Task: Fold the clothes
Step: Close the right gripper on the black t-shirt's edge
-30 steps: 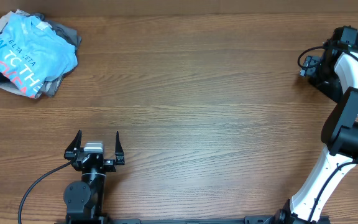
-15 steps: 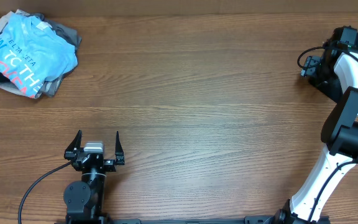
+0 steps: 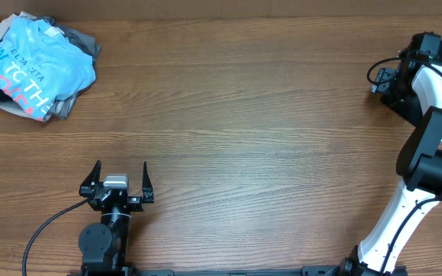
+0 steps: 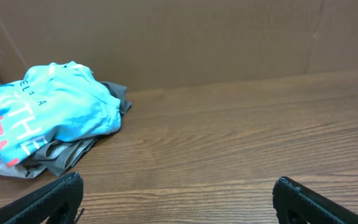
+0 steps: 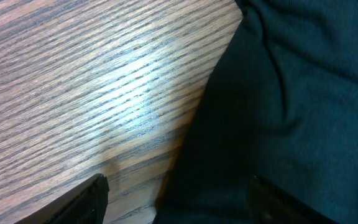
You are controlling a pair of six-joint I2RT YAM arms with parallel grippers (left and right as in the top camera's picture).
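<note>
The clothes (image 5: 291, 93), a piece of black fabric, fill the right side of the right wrist view and lie against the edge of the wooden table (image 5: 73, 74). My right gripper (image 5: 179, 186) is open. Its left finger is over the wood, its right finger is over the dark cloth, and fabric lies between them. In the overhead view the black fabric shows at the right edge, and the right arm (image 3: 424, 69) reaches to the far right edge. My left gripper (image 3: 121, 170) rests open near the front of the table, nothing between its fingers (image 4: 61, 193).
A light blue T-shirt with pink and white lettering (image 3: 33, 65) lies on grey garments (image 3: 79, 42) at the back left corner; the left wrist view shows that blue shirt (image 4: 48, 109) too. A cardboard wall (image 4: 197, 37) stands behind the table.
</note>
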